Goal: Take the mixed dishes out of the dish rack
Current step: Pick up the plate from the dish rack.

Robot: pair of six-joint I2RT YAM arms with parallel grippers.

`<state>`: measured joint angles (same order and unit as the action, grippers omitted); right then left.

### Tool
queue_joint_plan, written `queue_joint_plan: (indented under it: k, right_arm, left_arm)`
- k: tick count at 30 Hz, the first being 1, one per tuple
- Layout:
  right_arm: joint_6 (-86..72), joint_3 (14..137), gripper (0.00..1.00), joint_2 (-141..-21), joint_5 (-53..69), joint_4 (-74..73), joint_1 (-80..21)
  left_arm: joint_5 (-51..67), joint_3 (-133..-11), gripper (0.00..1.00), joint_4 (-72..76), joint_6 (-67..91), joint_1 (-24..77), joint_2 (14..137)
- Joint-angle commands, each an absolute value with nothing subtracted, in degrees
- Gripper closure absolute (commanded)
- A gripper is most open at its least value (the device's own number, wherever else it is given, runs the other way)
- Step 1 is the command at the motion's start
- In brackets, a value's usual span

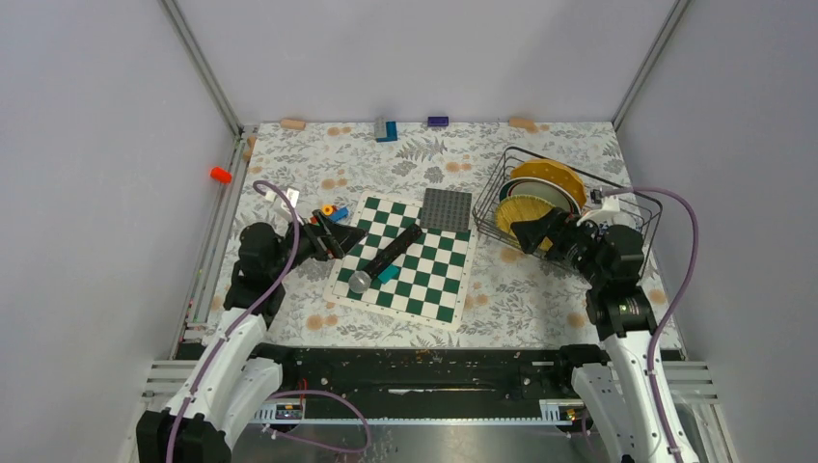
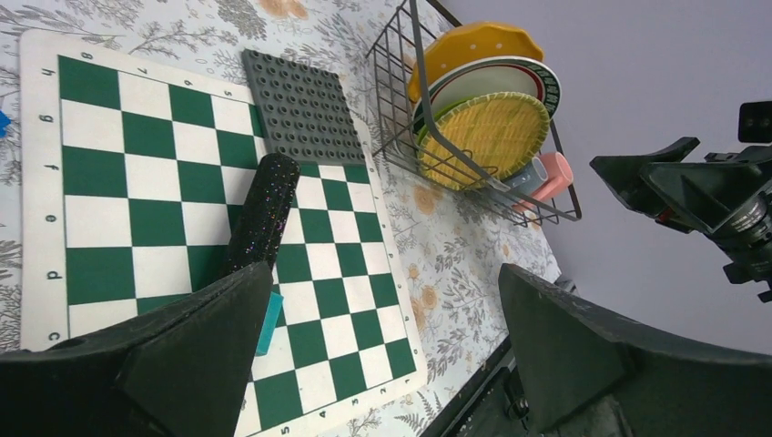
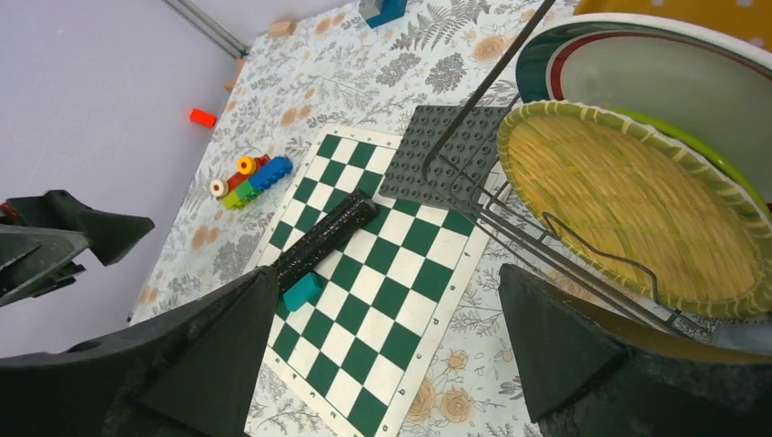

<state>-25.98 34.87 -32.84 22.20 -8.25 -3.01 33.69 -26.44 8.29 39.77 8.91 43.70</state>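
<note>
Your right gripper (image 1: 527,234) hangs open and empty at the near left side of the dish rack (image 1: 502,159), which sits on the right of the worktop (image 1: 540,289). Whether its fingers touch the wires, you cannot tell. A woven straw-coloured plate (image 3: 628,209) stands on edge at the front of the row. A green rim shows just behind it, then a white plate with a red band (image 3: 674,91), then the yellow-orange plate (image 1: 550,174), which is cut off in the right wrist view. From above, your right arm covers the rack's near end. The left wrist view shows only part of a pink mug (image 2: 555,173) and a grey one beside it. Your left gripper (image 1: 338,236) is open too, holding nothing, at the left edge of the chessboard (image 1: 424,275), well apart from the rack
</note>
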Motion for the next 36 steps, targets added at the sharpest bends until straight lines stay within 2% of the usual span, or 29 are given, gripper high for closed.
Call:
queue_joint_plan:
  k: [1,5,10,15,21,25,30,33,36]
  right_arm:
    - [-20.7,39.8,0.01,-36.3,25.1,-8.1,-3.0]
    - [-8.0,44.6,0.02,-39.7,31.0,-11.1,-3.0]
    - [13.2,61.1,0.01,-50.6,35.6,-28.4,-3.0]
    - [17.5,84.1,0.01,-62.9,28.7,-37.0,-3.0]
    - [29.3,100.3,0.01,-71.5,40.9,-46.8,-3.0]
    - [43.1,102.4,0.01,-72.6,46.6,-57.4,-3.0]
    - [62.3,92.0,0.02,-68.3,43.9,-64.3,-3.0]
    - [67.0,87.9,0.02,-69.1,36.6,-65.6,-3.4]
    - [63.5,88.7,0.01,-73.5,31.5,-66.4,-3.4]
  left_arm:
    - [30.1,-29.7,0.01,5.7,36.1,8.8,41.7]
    - [28.5,-29.1,0.01,5.1,34.3,8.9,40.2]
    - [28.1,-28.7,0.01,4.9,33.4,8.9,39.1]
    - [24.3,-30.5,0.01,0.8,32.3,8.8,38.4]
    - [21.4,-31.0,0.01,-2.0,32.2,8.9,37.1]
    - [16.4,-31.6,0.01,-6.6,31.2,8.9,37.1]
    - [10.0,-31.9,0.01,-9.5,29.9,8.9,37.7]
    - [7.5,-31.2,0.01,-7.9,30.0,8.9,38.7]
    - [5.5,-30.9,0.01,-7.1,30.6,8.9,40.0]
